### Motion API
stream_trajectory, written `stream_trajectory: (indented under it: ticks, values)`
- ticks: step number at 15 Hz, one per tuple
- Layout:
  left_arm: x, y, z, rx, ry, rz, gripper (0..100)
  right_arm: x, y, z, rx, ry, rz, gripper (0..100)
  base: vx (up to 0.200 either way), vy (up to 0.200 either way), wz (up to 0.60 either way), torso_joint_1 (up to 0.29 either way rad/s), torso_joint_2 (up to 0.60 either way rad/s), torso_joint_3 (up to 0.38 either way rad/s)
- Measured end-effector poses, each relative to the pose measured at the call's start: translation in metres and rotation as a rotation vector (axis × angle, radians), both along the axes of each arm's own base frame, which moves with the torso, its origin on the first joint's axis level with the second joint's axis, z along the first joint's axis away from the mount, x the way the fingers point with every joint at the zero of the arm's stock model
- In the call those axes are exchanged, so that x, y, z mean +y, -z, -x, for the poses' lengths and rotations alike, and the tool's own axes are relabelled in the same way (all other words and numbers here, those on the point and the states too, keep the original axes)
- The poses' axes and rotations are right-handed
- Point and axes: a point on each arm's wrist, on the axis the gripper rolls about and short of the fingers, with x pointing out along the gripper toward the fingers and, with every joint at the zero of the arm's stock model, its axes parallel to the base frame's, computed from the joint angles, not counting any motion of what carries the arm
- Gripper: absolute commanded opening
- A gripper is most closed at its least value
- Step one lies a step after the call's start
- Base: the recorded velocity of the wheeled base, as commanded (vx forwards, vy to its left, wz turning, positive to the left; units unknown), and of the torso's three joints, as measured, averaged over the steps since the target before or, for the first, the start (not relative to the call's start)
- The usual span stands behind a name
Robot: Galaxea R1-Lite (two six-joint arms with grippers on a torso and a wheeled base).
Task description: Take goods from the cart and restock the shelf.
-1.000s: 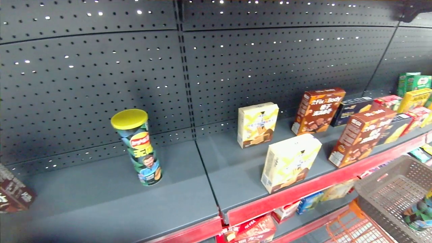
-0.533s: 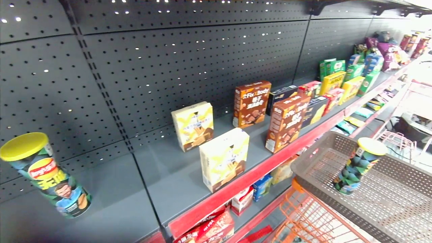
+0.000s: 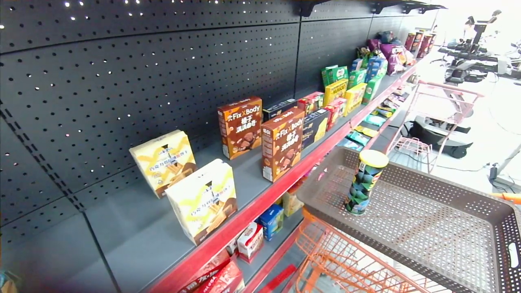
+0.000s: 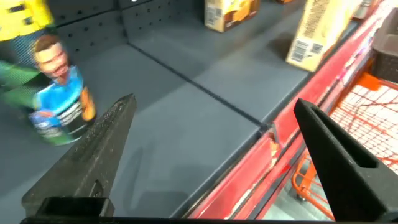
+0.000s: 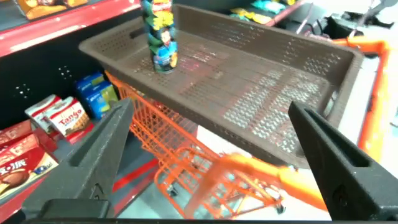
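Brown plastic formed the basket (image 3: pixel 427 228) that sat on top of the orange cart (image 3: pixel 338 260). Inside it we saw one can of chips (image 3: pixel 363 182) standing upright, on the side nearest to the shelf (image 3: pixel 134 228). On this grey shelf stood two yellow boxes (image 3: pixel 202 199) and two brown boxes (image 3: pixel 283 143). The left pincer (image 4: pixel 214 106) was spread wide over the shelf, near a second can (image 4: pixel 56 93), and held nothing. The right pincer (image 5: pixel 211 109) was also spread wide, apart from the basket.
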Motion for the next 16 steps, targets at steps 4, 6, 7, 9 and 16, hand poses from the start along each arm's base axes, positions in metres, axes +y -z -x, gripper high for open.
stream_trajectory:
  ticks: [4,6,7,9,16]
  values:
    - [0.000,0.000,0.000,0.000,0.000,0.000,100,0.000,0.000,0.000,-0.001,-0.006,0.000,100,0.000,0.000,0.00,0.000,0.00,0.000]
    - [0.000,0.000,0.000,0.000,0.001,-0.001,100,0.001,-0.003,0.000,-0.006,-0.040,0.000,100,0.000,0.000,0.00,0.000,0.00,0.000]
    - [0.000,0.000,0.000,0.000,0.000,0.000,100,0.001,-0.015,0.002,-0.030,-0.043,-0.004,100,0.000,0.000,0.00,0.000,0.00,0.000]
    - [0.000,0.000,0.000,0.002,0.001,0.000,100,0.000,-0.044,-0.002,-0.034,-0.020,-0.026,100,0.000,0.000,0.00,0.000,0.00,0.000]
    - [0.000,0.000,0.000,0.001,0.001,0.000,100,-0.006,-0.113,-0.064,0.114,0.201,0.058,100,0.000,0.000,0.00,0.000,0.00,0.000]
